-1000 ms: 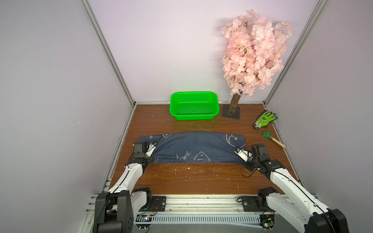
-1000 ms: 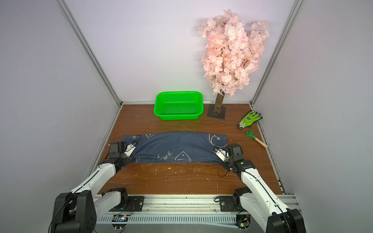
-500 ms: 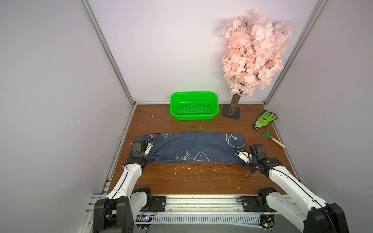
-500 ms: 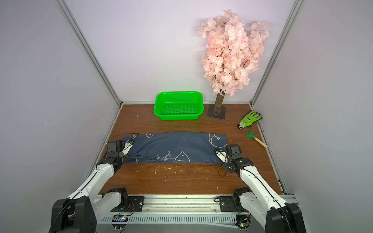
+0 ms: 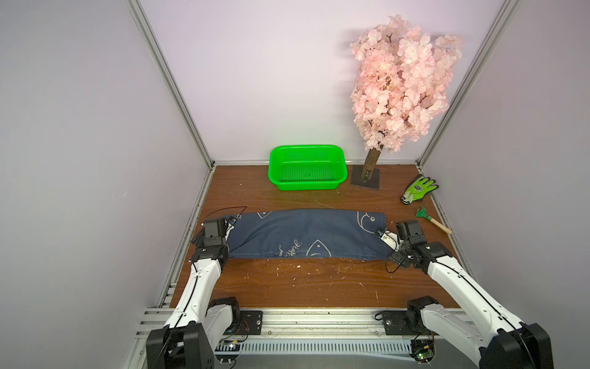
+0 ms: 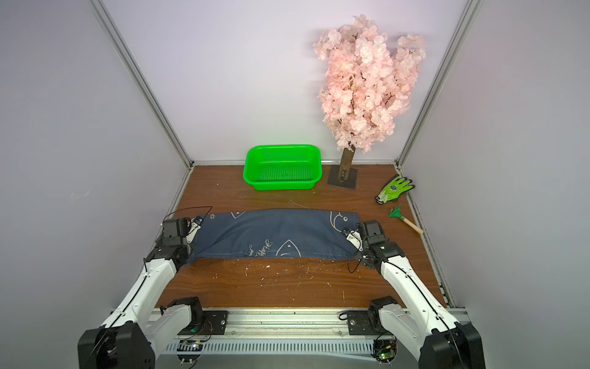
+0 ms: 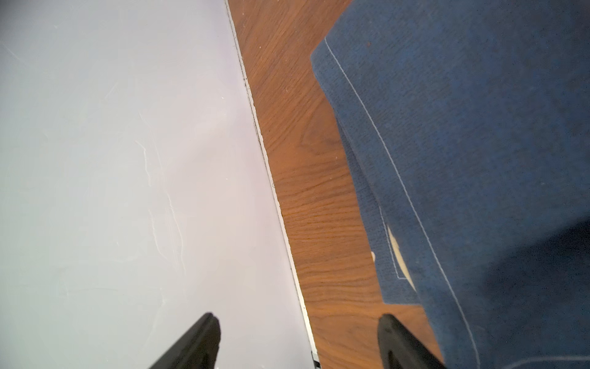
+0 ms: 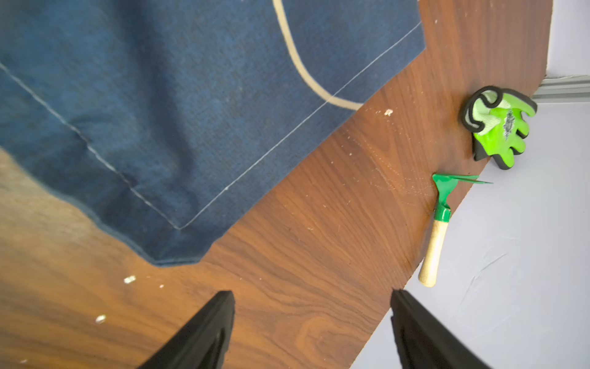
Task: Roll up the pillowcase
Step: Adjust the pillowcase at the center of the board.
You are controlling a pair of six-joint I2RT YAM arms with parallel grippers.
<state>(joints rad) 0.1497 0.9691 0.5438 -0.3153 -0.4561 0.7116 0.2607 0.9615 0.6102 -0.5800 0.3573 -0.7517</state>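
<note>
Left arm (image 5: 204, 278), white with black joints, rises from the rail at the lower left of the frame. Its wrist sits at the left end of the cloth. Right arm (image 5: 453, 281) mirrors it from the lower right, with its wrist at the right end.

Left fingers (image 7: 194, 342): spread wide, nothing between them. In the wrist view one lies before the wall panel and the other over bare wood just beside the cloth's stitched hem. Contact with the hem cannot be told.

Right fingers (image 8: 204, 329): spread wide, nothing held. The cloth's corner lies apart from both tips.

The dark navy denim-like pillowcase (image 5: 306, 233) with white line-drawn fish and cursive lettering lies as a long band across the middle of the frame in both top views (image 6: 271, 233), between the two wrists.

The desk (image 5: 287, 287) is brown wood-grain board, scattered with small pale flecks below the cloth. A bright green perforated plastic basket (image 5: 307, 171) stands at the centre back. To its right is a pink artificial blossom tree (image 5: 402, 80) on a dark square base. A green-and-white work glove (image 5: 418, 188) lies at the right edge. A small green rake with a wooden handle (image 5: 434, 220) lies just below it. Pale lilac walls (image 5: 79, 127) with aluminium corner posts enclose three sides.
</note>
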